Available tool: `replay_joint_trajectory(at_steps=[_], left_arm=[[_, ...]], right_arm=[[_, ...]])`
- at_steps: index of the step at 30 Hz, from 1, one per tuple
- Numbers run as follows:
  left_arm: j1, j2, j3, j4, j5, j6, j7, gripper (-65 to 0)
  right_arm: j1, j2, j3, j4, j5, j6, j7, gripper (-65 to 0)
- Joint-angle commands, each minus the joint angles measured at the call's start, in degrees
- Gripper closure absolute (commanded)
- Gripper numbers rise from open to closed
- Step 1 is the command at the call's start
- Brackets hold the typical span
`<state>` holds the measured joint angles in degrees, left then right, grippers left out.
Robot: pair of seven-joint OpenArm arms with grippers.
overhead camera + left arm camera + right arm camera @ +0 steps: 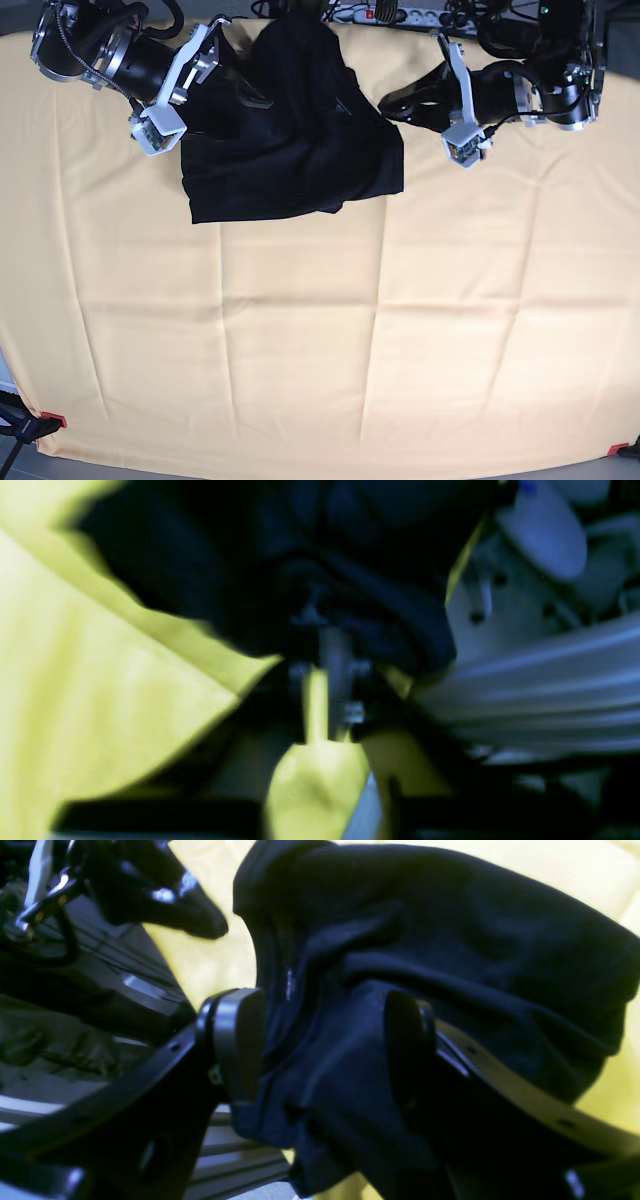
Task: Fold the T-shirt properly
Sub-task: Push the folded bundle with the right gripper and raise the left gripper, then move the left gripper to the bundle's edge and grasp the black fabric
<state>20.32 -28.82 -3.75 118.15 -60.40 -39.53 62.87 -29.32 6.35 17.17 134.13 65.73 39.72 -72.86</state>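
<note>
The black T-shirt [300, 140] lies bunched in a heap at the far middle of the table. My right gripper [228, 92] is at its left side. In the right wrist view its two pads [239, 1040] are open over a thick fold of the T-shirt [450, 940]. My left gripper [392, 104] is at the heap's right edge, jaws together in a point. In the right wrist view it [207, 929] shows with a strip of yellow cloth between it and the shirt. The left wrist view is blurred and shows dark shirt fabric [225, 555] close ahead.
The pale yellow tablecloth [320, 350] covers the whole table, with creases. A power strip [390, 14] and cables lie along the far edge. Red clamps [50, 418] hold the near corners. A metal rail [530, 680] runs past the table's far edge.
</note>
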Motion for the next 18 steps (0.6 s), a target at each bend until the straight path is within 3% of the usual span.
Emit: replay_joint_trajectory(at_steps=[1, 3, 4, 10, 18], left_arm=[[-0.17, -1.44, 1.49, 0.98, 0.15, -0.47, -1.29, -18.8], [-0.24, -3.37, 5.46, 1.01, 3.26, -0.47, -2.75, -28.0], [-0.35, -4.28, 7.48, 1.01, 4.94, -0.47, -3.61, -28.8], [-3.43, -8.41, 17.79, 5.03, 12.9, -0.47, -5.14, -28.8], [-7.52, -9.01, 22.56, 6.21, 32.0, -0.47, -20.74, -28.8]], right_arm=[[0.31, 0.33, 0.07, 0.87, 1.38, 0.28, 1.33, -39.4], [0.46, 0.33, 0.07, 0.87, 1.38, 0.28, 1.36, -39.4], [0.46, 0.33, 0.07, 0.87, 1.36, 0.28, 1.33, -39.4], [0.44, 0.35, 0.13, 0.87, 1.29, 0.28, 1.27, -39.4], [0.44, 0.33, 0.11, 0.87, 1.31, 0.28, 1.29, -39.4]])
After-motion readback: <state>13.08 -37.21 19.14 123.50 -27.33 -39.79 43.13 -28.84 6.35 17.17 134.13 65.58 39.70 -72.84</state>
